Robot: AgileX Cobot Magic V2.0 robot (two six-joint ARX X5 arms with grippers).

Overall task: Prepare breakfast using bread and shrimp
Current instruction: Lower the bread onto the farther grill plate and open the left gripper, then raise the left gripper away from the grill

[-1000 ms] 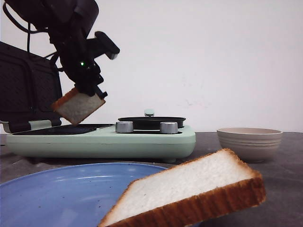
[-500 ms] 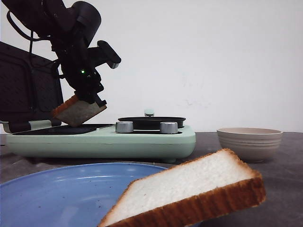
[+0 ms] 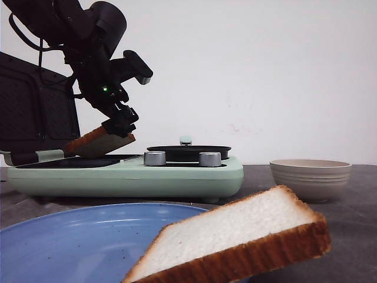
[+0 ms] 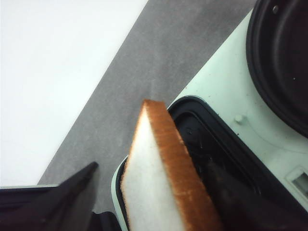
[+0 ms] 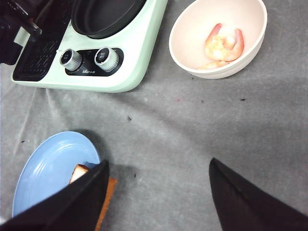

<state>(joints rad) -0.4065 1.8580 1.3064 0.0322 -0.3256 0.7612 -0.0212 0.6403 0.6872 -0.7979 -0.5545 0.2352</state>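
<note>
Your left gripper (image 3: 121, 127) has let go of one bread slice (image 3: 97, 143), tilted over the far-left grill plate (image 3: 76, 161); it's soft, so press lightly. Your right gripper (image 5: 156, 192) gapes empty above the table; the shrimp (image 5: 224, 45) sit in the right bowl (image 5: 187, 48).

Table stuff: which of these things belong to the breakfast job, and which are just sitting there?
Part of the job:
- white bread slice with brown crust, between the left arm's open fingers
- second bread slice
- pink-orange shrimp
- mint-green cooker

Just there:
- blue plate
- beige bowl
</note>
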